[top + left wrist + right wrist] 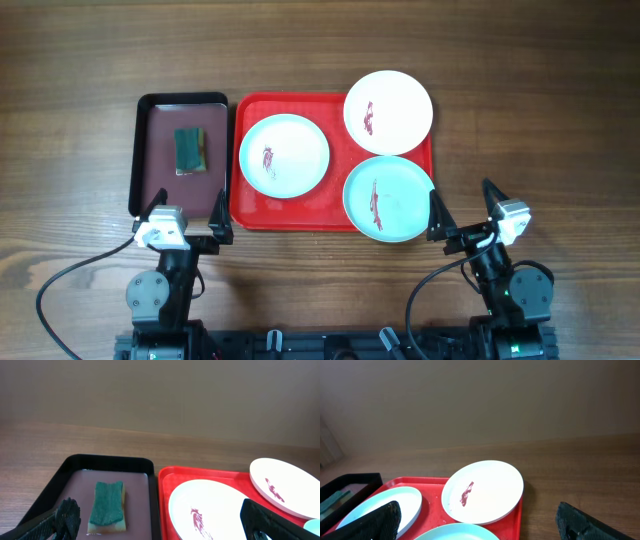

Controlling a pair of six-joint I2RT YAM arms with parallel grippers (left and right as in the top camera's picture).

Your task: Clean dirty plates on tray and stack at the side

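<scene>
The bright red tray (252,212) holds three plates, each with a red sauce streak. A pale blue plate (284,155) lies at its left and shows in the left wrist view (210,510). A white plate (388,111) lies over the tray's far right corner and shows in the right wrist view (485,491). A second pale blue plate (389,198) lies over the near right corner. My left gripper (185,222) is open and empty, near the black tray's front edge. My right gripper (467,210) is open and empty, right of the near blue plate.
A smaller black-rimmed maroon tray (160,160) stands left of the red tray. A green and yellow sponge (192,150) lies on it, also in the left wrist view (107,506). Bare wood table (540,120) lies right of the trays.
</scene>
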